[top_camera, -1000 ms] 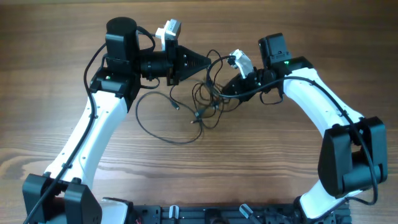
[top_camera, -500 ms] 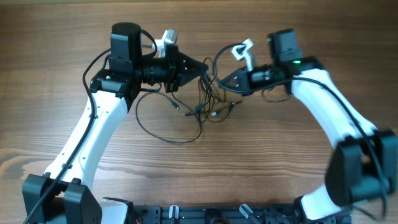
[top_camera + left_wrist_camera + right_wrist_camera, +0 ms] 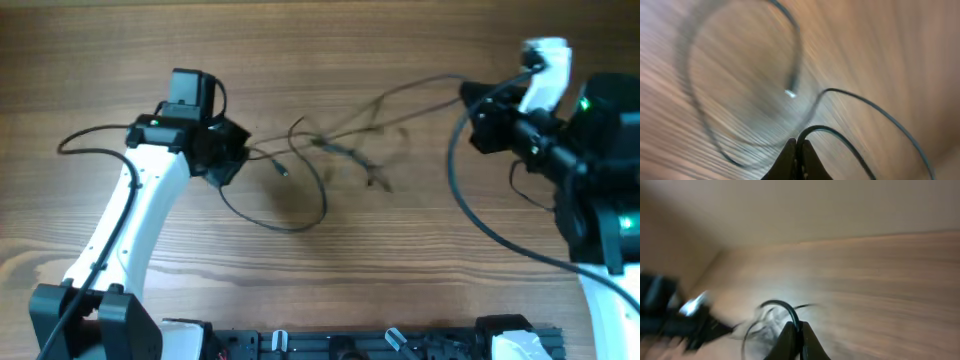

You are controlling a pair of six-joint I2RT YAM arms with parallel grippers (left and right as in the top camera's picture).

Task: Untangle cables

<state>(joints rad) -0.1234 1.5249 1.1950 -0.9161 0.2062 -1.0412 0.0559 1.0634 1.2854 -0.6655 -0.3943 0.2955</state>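
While thin black cables [image 3: 345, 150] stretch between arms over wooden table [image 3: 400, 270], left gripper [image 3: 240, 157] clenched on one strand; right gripper [image 3: 466, 93] likewise; mid-span tangle not yet undone; roughly halfway.

There are no words, numbers, labels or signs that can be read in any of the views. The pictures are blurry, and nothing printed shows on the arms or the wood.
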